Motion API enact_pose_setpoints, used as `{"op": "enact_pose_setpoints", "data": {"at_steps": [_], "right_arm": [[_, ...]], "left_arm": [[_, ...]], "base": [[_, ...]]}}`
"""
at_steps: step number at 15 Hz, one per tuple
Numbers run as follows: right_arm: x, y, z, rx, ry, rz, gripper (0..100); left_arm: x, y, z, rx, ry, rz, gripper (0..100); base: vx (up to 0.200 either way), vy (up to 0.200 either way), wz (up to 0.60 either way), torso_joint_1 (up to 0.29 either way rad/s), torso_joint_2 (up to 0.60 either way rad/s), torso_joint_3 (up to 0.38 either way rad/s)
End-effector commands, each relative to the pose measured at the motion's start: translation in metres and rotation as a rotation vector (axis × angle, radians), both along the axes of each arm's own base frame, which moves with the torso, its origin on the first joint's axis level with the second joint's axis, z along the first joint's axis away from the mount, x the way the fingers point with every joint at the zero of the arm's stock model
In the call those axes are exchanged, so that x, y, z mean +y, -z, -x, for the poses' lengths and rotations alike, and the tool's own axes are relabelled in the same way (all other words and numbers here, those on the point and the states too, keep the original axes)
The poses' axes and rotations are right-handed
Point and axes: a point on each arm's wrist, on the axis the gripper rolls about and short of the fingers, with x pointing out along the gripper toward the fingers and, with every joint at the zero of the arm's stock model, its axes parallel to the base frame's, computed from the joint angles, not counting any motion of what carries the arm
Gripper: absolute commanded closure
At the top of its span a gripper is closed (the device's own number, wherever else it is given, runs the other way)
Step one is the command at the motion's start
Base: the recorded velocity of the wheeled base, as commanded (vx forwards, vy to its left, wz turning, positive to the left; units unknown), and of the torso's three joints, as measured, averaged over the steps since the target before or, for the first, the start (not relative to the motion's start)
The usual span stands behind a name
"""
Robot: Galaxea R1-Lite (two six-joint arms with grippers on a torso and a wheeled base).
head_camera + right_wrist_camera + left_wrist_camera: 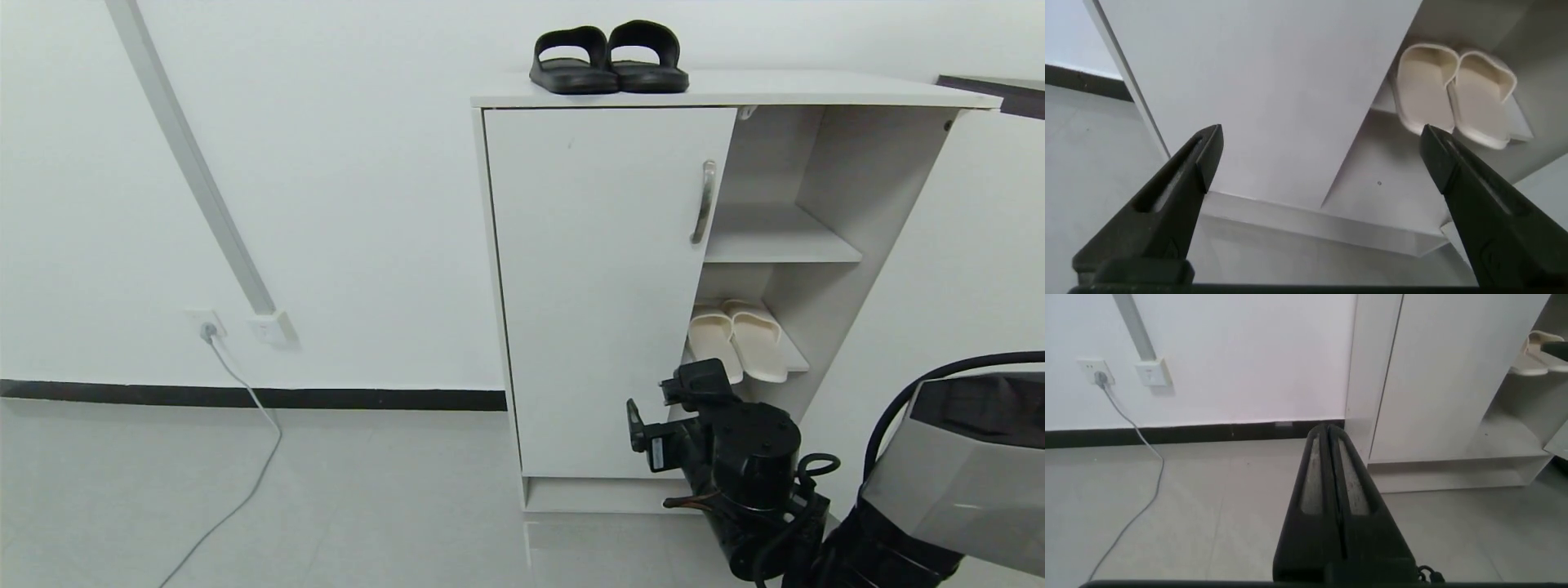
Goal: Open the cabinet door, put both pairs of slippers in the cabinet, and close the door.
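A pair of black slippers (pixel 609 59) stands on top of the white cabinet (pixel 604 286). The cabinet's left door is shut, with a metal handle (pixel 703 202) at its edge, and the right door (pixel 959 278) is swung open. A pair of cream slippers (pixel 737 339) (pixel 1458 94) lies side by side on the lower shelf inside. My right gripper (pixel 665 404) (pixel 1321 139) is open and holds nothing, low in front of the cabinet, just below and left of the cream slippers. My left gripper (pixel 1328 431) is shut and holds nothing, low over the floor left of the cabinet.
An upper shelf (pixel 775 237) sits above the cream slippers. On the left a wall socket (pixel 211 332) feeds a grey cable (pixel 253 482) that trails across the grey floor. A black baseboard (pixel 245 398) runs along the wall.
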Motion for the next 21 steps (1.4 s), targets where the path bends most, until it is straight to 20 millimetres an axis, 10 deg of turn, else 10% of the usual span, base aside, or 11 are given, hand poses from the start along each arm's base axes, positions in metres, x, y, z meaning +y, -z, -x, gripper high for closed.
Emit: {"op": "enact_pose_setpoints", "data": {"at_steps": [1, 21], "right_arm": [[0.001, 0.0011, 0.0005, 0.002, -0.003, 0.002, 0], [-0.0022, 0.0031, 0.0045, 0.002, -0.005, 0.001, 0]], "left_arm": [[0.0, -0.0001, -0.0001, 0.001, -0.001, 0.0, 100], [0.0001, -0.0001, -0.0001, 0.001, -0.007, 0.0, 100]], "base": [[0.0, 0.0, 0.0, 0.017, -0.26, -0.286], [0.0, 0.0, 0.0, 0.129, -0.46, -0.333]]}}
